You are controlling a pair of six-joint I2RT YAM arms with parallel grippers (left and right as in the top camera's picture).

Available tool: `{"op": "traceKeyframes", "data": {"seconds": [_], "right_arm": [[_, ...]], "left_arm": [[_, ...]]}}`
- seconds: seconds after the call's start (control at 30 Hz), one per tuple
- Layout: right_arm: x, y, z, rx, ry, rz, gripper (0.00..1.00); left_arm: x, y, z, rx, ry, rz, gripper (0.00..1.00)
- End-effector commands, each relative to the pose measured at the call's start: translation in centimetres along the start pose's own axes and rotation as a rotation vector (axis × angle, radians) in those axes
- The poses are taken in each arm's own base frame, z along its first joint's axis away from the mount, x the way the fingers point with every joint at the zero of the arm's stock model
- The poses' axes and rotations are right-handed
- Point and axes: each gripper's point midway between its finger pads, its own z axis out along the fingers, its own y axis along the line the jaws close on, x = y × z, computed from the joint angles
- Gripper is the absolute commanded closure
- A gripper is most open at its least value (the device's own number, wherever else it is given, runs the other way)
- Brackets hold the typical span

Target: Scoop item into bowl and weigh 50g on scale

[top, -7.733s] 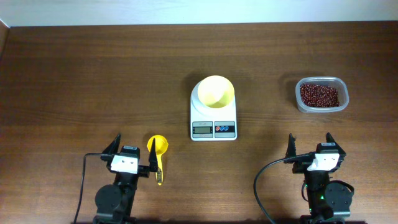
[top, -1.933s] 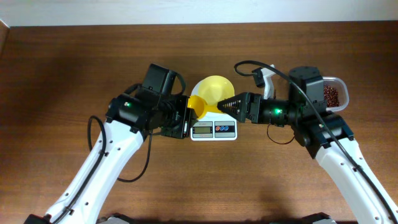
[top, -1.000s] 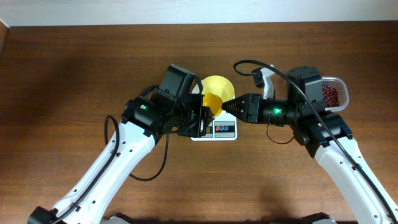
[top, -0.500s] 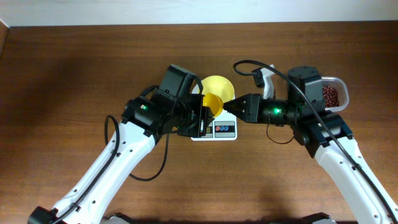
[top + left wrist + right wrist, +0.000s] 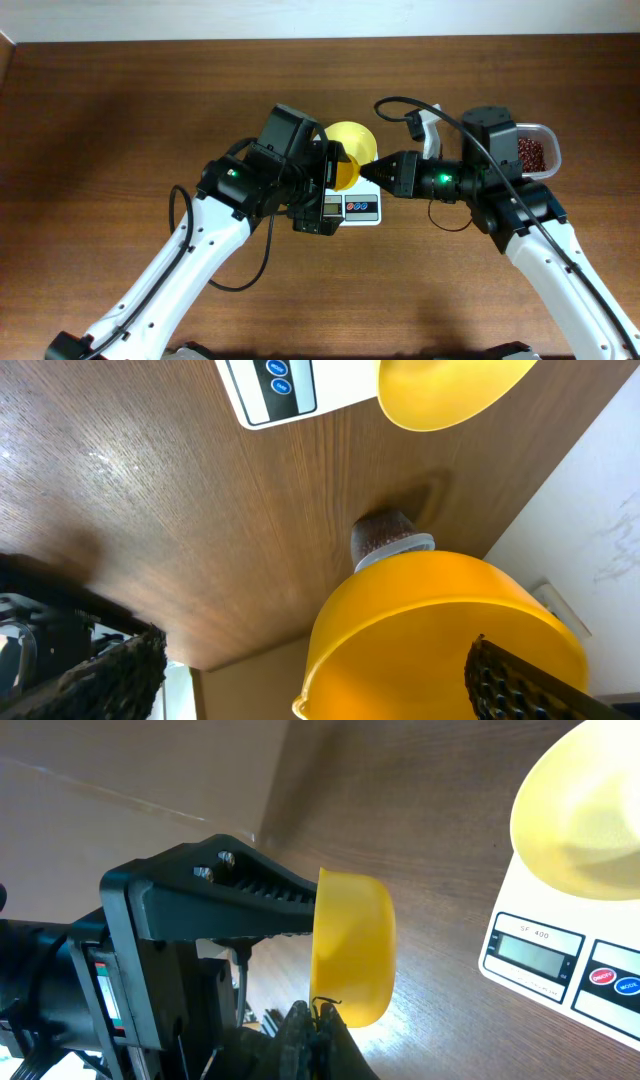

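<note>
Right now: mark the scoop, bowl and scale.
scoop (image 5: 352, 945), right wrist view, cup's outer wall.
bowl (image 5: 588, 808), right wrist view, inner wall.
scale (image 5: 527, 952), right wrist view, grey display.

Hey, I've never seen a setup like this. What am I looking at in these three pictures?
These are two white robot arms at a brown wooden table, each ending in a black two-finger hand. One picture looks straight down from above; the other two come from cameras on each wrist. On the table sit a white digital kitchen scale with a pale-yellow plastic bowl on it, and a clear plastic tub of dark red-brown beans. The left hand holds a yellow plastic scoop up near the bowl. The right hand, fingers closed to a point, is right by the scoop.
</note>
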Motion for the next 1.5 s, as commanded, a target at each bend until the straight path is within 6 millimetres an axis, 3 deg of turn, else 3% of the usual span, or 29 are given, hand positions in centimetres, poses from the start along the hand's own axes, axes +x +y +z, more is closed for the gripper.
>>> {"op": "traceKeyframes", "data": {"seconds": [0.0, 0.1, 0.23, 0.3, 0.4, 0.6, 0.67, 0.73, 0.77, 0.8, 0.83, 0.9, 1.0, 1.03, 1.17, 1.33, 1.4, 1.47], "right_arm": [[-0.6, 0.1, 0.0, 0.018, -0.02, -0.014, 0.96], [-0.7, -0.9, 0.0, 0.071, -0.034, 0.006, 0.96], [-1.0, -1.8, -0.2, 0.118, -0.055, 0.009, 0.96], [-1.1, -2.0, -0.2, 0.133, -0.063, -0.003, 0.96], [-1.3, -2.6, -0.3, 0.161, -0.074, 0.0, 0.96], [-2.1, -6.6, -1.7, 0.399, -0.147, -0.007, 0.96], [-3.4, -7.6, -3.3, 0.475, -0.194, -0.007, 0.96], [-4.8, -9.2, -6.7, 0.58, -0.247, 0.039, 0.96], [-5.5, -9.9, -9.0, 0.623, -0.262, 0.044, 0.96], [-6.0, -10.7, -10.6, 0.661, -0.28, 0.056, 0.96], [-6.3, -11.5, -12.0, 0.692, -0.298, 0.07, 0.96], [-6.4, -12.7, -14.0, 0.721, -0.314, 0.09, 0.96], [-6.2, -13.1, -14.6, 0.724, -0.305, 0.081, 0.96], [-6.2, -13.1, -14.5, 0.723, -0.305, 0.081, 0.96], [-5.7, -13.2, -14.5, 0.728, -0.288, 0.096, 0.96], [-5.6, -13.2, -14.5, 0.729, -0.286, 0.1, 0.96], [-5.6, -13.3, -14.5, 0.729, -0.283, 0.102, 0.96], [-5.6, -13.3, -14.5, 0.729, -0.283, 0.103, 0.96]], "left_arm": [[0.6, -0.2, -0.2, 0.001, 0.016, 0.036, 0.01], [0.4, -0.3, -0.3, 0.008, 0.01, 0.059, 0.01], [-0.9, -2.0, -3.3, 0.104, -0.01, 0.141, 0.01], [-2.5, -2.3, -5.4, 0.142, -0.048, 0.174, 0.01], [-5.2, -1.1, -6.7, 0.105, -0.124, 0.116, 0.01], [-8.6, -0.7, -7.4, 0.036, -0.321, 0.479, 0.01], [-8.9, -0.8, -7.5, 0.004, -0.34, 0.66, 0.01], [-8.9, -0.7, -7.5, -0.014, -0.34, 0.741, 0.01], [-8.9, -0.2, -7.4, -0.036, -0.336, 0.744, 0.05], [-9.1, 0.3, -7.4, -0.055, -0.333, 0.737, 0.16], [-9.2, 0.7, -7.2, -0.071, -0.33, 0.74, 0.33], [-9.3, 1.3, -6.6, -0.098, -0.319, 0.741, 0.53], [-8.5, 1.8, -4.1, -0.164, -0.298, 0.786, 0.93], [-8.1, 2.1, -2.3, -0.204, -0.277, 0.832, 1.0], [-8.5, 2.4, 1.5, -0.301, -0.328, 0.919, 1.0], [-7.8, 2.7, 4.8, -0.347, -0.388, 1.011, 1.0], [-7.9, 3.1, 5.9, -0.372, -0.383, 1.019, 0.86], [-8.2, 3.6, 7.1, -0.404, -0.375, 1.024, 0.95]]}}
